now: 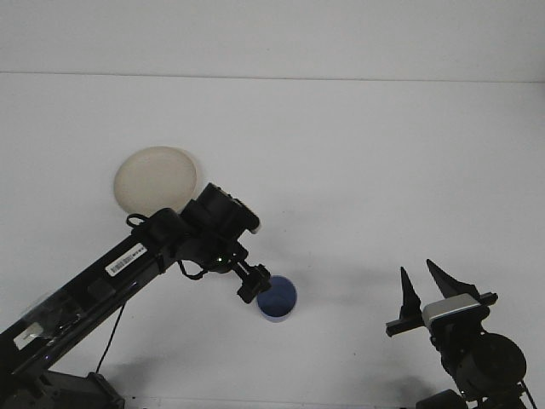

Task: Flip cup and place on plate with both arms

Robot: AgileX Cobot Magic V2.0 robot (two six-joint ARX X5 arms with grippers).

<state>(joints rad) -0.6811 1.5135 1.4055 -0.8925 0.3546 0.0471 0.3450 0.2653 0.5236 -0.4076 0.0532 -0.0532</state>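
A blue cup (pixel 279 302) stands upright on the white table, its mouth facing up, near the front centre. A cream plate (pixel 155 180) lies flat at the left, farther back. My left arm stretches diagonally from the lower left, and my left gripper (pixel 253 285) is at the cup's left rim, overlapping its edge in this view. My right gripper (pixel 424 284) stands open at the lower right, well right of the cup, with nothing between its fingers.
The left arm's dark links (pixel 128 260) cross the table in front of the plate. A seam where the table meets the wall (pixel 341 78) runs across the back.
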